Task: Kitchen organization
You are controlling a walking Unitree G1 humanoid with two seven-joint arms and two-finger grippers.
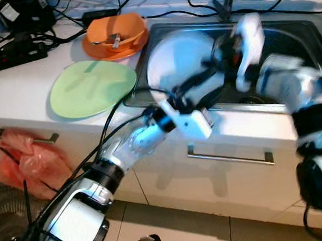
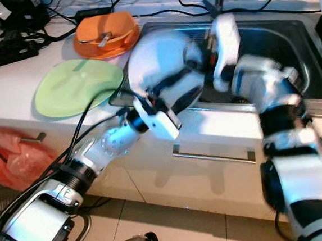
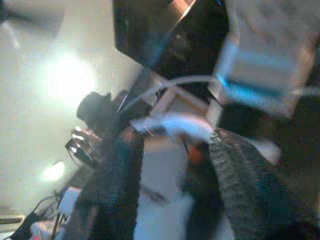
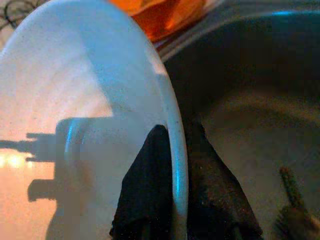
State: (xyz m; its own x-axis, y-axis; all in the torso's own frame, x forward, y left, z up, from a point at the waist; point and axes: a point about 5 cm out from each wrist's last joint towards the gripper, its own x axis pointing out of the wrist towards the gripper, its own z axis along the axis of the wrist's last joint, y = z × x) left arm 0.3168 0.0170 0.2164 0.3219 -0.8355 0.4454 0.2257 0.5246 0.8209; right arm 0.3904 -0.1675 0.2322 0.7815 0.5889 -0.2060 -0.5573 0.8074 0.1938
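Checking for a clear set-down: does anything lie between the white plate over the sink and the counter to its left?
The right gripper pinches the white plate at its rim. The green plate and orange dishes occupy the near counter.

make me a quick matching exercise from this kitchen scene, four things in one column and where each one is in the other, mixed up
Things:
1. white plate
2. green plate
3. orange bowl
4. red plastic bag

Places:
A. flat on the counter, nearest the front edge
B. hanging at the cabinet handle below the counter
C. held on edge over the sink, its rim between the right gripper fingers
D. on the counter behind the green plate, beside the sink

Pairs: 1-C, 2-A, 3-D, 4-B
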